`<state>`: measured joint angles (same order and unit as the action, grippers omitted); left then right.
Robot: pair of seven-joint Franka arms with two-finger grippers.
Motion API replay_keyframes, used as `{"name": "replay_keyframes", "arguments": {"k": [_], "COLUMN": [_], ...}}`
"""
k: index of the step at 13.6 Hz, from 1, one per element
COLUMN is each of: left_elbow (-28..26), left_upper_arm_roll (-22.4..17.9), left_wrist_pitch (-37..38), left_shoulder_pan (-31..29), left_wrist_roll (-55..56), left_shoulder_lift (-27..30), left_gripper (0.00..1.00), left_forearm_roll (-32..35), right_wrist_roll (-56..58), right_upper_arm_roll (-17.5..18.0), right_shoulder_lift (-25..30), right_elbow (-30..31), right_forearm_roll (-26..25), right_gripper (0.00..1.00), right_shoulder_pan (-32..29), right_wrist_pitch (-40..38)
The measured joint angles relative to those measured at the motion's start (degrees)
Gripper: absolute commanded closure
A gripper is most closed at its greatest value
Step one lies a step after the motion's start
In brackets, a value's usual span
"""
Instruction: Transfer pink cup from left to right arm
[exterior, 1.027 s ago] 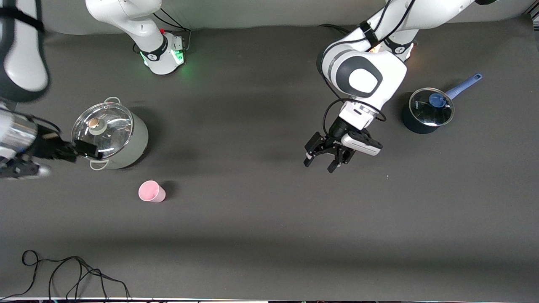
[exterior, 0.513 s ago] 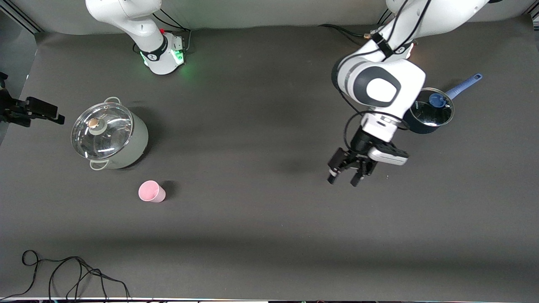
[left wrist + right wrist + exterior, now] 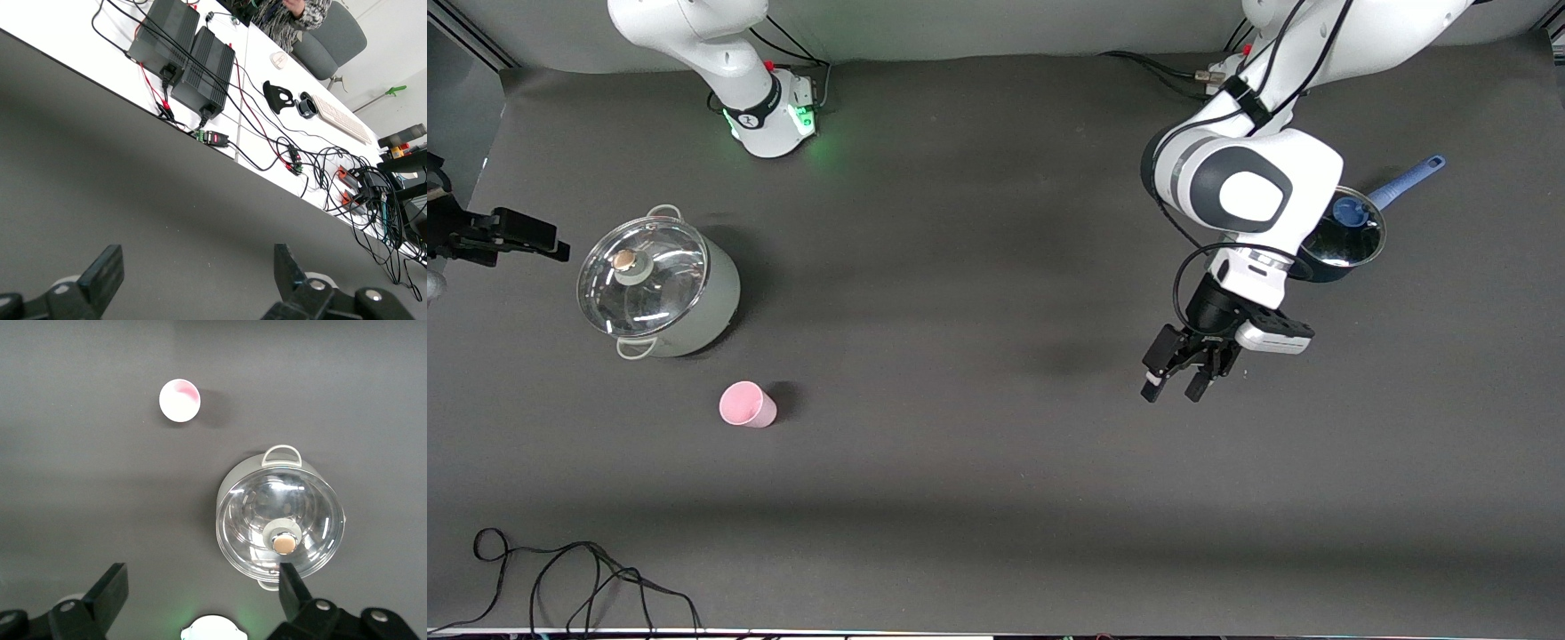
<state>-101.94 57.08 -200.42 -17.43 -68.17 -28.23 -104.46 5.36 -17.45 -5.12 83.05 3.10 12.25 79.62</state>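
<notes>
The pink cup stands upright on the dark table, nearer the front camera than the steel pot, with nothing touching it. The right wrist view looks down on the pink cup from high up. My right gripper hangs open and empty at the right arm's end of the table, beside the pot; its jaws stand wide apart. My left gripper is open and empty over bare table toward the left arm's end, well away from the cup. In the left wrist view the left gripper has only mat between its fingers.
A steel pot with a glass lid stands close to the cup; it also shows in the right wrist view. A dark blue saucepan sits by the left arm. Loose black cables lie at the front corner.
The left gripper has swung away from the table's middle toward the left arm's end, still open. The right arm has pulled back from over the pot to the table's edge.
</notes>
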Motion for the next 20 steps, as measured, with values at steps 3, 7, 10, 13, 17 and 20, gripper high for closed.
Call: {"name": "replay_keyframes", "arguments": {"k": [3, 7, 10, 13, 17, 20], "left_elbow": [0.0, 0.0, 0.2, 0.4, 0.4, 0.4], "left_upper_arm_roll": [-0.2, -2.2, -4.0, -6.4, -8.1, -9.5], "left_wrist_pitch": [8.1, 15.3, 21.5, 27.8, 29.4, 31.5], "left_shoulder_pan": [-1.8, -3.1, -3.3, -3.3, -3.3, -3.3], "left_wrist_roll": [0.2, 0.4, 4.6, 17.5, 25.3, 33.4], "left_shoulder_lift": [0.0, 0.0, 0.5, 2.2, 4.2, 5.2], "left_gripper": [0.0, 0.0, 0.0, 0.0, 0.0, 0.0], "left_forearm_roll": [-1.4, -4.1, -5.1, -5.1, -2.9, 1.5], "right_wrist_roll": [0.0, 0.0, 0.0, 0.0, 0.0, 0.0], "right_upper_arm_roll": [0.0, 0.0, 1.8, 9.3, 13.8, 14.0], "right_shoulder_lift": [-0.1, -0.1, -0.1, 0.5, 5.8, 7.4], "right_elbow": [0.0, 0.0, 0.0, 0.3, 7.8, 8.9], "right_forearm_roll": [0.0, -0.1, -0.2, -2.4, -3.2, -3.2], "right_gripper": [0.0, 0.0, 0.0, 0.0, 0.0, 0.0], "right_shoulder_pan": [0.1, 0.1, -0.8, -6.4, -9.6, -10.3], "right_wrist_pitch": [-0.1, -0.3, -0.4, 0.0, 8.0, 8.8]}}
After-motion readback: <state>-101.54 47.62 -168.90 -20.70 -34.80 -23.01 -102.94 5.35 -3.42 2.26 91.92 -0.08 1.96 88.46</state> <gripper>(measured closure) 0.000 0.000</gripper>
